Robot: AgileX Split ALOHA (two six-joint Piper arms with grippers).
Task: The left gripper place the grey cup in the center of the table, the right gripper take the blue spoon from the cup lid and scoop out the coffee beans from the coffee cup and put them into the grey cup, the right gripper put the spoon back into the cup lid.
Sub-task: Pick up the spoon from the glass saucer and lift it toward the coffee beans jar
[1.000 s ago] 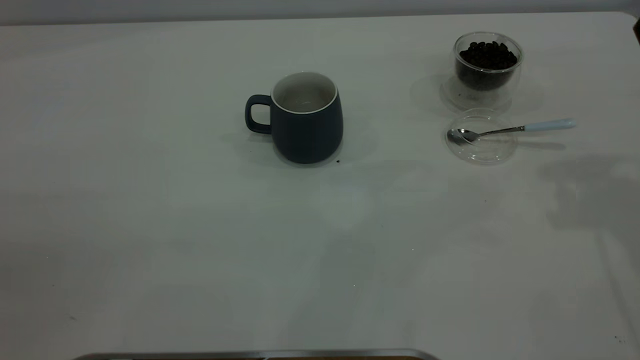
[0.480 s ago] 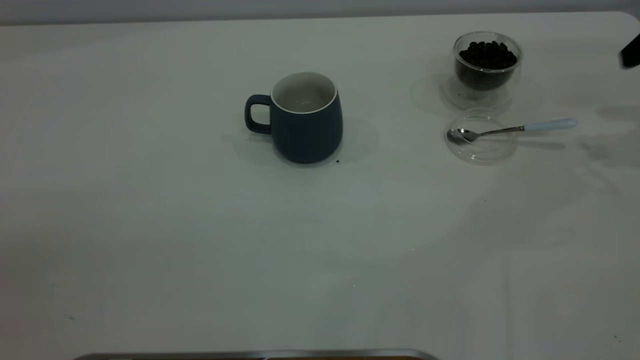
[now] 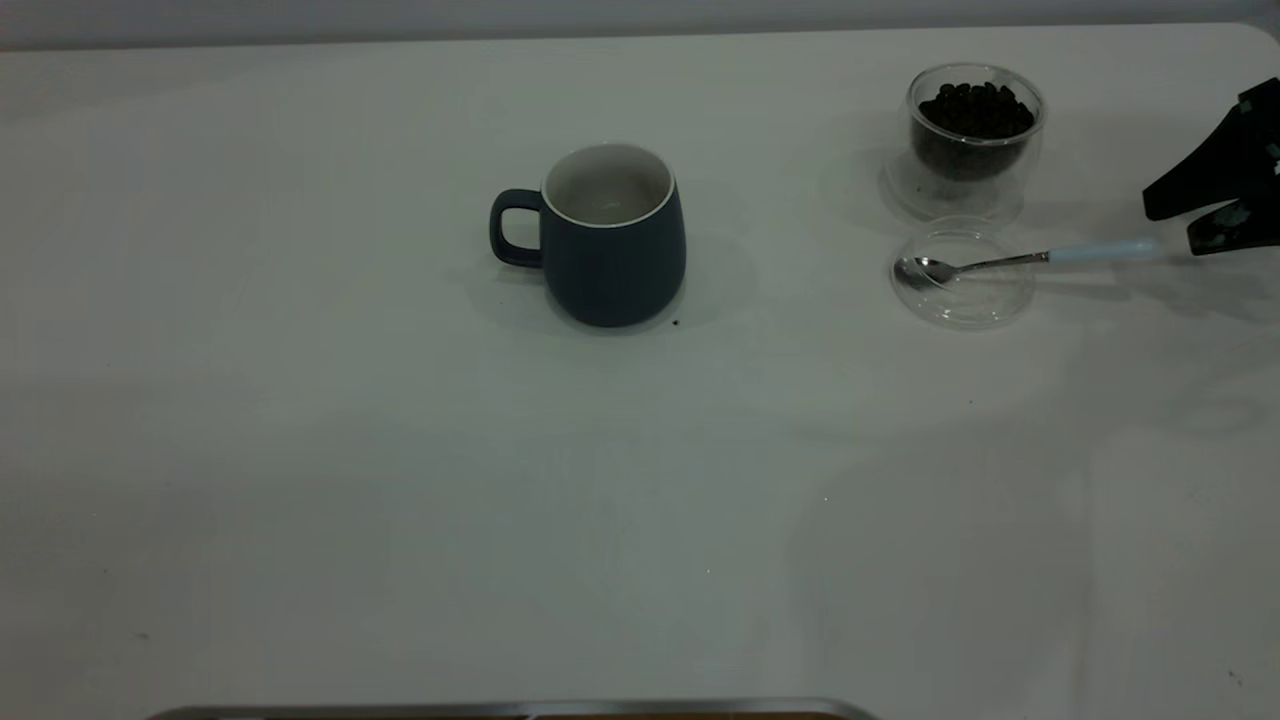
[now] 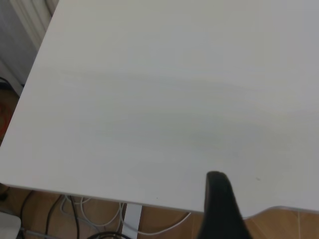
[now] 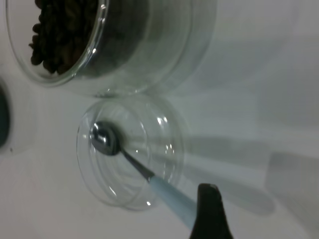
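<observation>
Black and tapered, the right gripper (image 3: 1172,222) reaches in from the right edge of the table (image 3: 400,480), its two fingers spread apart and grasping nothing, their tips just beside the handle end of the blue spoon (image 3: 1030,259). The spoon lies with its long axis running left to right: the shiny metal bowl rests inside the clear cup lid (image 3: 962,277), and the pale blue handle juts out over the lid's rim toward the gripper. Behind the lid stands the coffee cup (image 3: 974,140), clear glass, heaped with dark coffee beans (image 3: 975,108). The grey cup (image 3: 610,236) stands upright near the table's middle, handle pointing left. The left gripper (image 4: 222,209) hangs over the table's edge; whether its fingers are spread I cannot tell.
</observation>
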